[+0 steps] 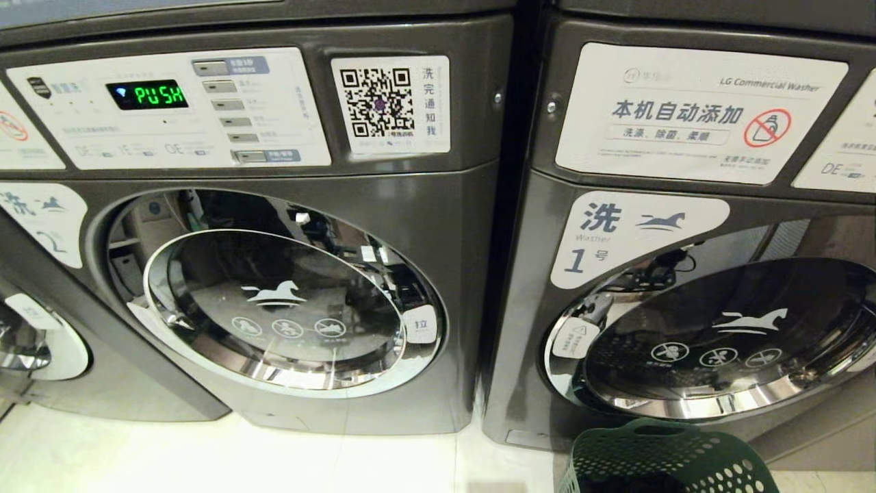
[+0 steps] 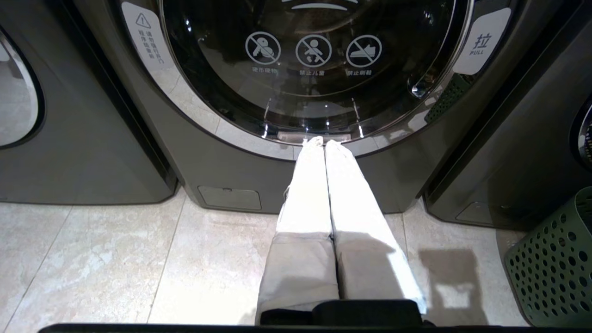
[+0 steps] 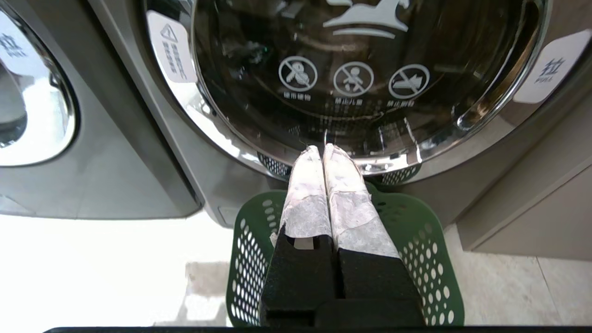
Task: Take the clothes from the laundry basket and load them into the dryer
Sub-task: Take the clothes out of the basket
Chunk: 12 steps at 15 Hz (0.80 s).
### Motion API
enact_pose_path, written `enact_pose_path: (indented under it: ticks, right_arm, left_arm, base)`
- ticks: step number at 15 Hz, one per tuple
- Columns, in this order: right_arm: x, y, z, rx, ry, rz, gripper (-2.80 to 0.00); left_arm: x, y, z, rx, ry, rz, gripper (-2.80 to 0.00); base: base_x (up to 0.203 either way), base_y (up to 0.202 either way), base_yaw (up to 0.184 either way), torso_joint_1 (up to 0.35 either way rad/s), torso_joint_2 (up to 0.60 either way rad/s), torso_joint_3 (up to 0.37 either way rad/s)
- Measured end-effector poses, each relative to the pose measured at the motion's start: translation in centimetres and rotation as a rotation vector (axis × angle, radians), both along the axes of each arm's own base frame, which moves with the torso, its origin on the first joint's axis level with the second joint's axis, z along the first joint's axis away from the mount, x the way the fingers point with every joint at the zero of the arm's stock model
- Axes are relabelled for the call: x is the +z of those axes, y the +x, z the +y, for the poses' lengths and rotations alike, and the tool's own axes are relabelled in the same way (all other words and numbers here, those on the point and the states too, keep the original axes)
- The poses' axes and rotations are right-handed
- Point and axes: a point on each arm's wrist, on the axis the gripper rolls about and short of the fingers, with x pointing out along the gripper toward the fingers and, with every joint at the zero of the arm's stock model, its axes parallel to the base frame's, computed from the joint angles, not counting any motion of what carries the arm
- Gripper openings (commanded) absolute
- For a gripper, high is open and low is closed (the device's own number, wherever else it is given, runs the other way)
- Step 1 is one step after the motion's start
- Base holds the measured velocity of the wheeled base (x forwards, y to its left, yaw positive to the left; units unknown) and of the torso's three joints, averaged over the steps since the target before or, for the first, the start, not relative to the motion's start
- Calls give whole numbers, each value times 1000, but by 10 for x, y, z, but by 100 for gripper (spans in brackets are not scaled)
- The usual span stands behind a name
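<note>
The green perforated laundry basket stands on the floor in front of the right-hand dark grey front-loading machine, whose label reads Washer 1. That machine's round glass door is closed. No clothes can be made out in the basket. My right gripper hangs shut and empty over the basket, its white-wrapped fingers pointing at the closed door. My left gripper is shut and empty above the tiled floor, facing the left machine's closed door. Neither gripper shows in the head view.
The left machine has a lit panel reading PUSH and a closed door. A third machine's door shows at the far left. Pale floor tiles run in front of the machines; the basket sits to the right.
</note>
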Motion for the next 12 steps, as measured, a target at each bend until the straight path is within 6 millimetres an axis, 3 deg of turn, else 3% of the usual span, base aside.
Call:
enact_pose_path:
  ticks: [12]
  right_arm:
    - [0, 0, 0, -1, 1, 0, -280]
  left_arm:
    - [0, 0, 0, 0, 0, 0, -280]
  base:
    - [0, 0, 0, 4, 2, -195]
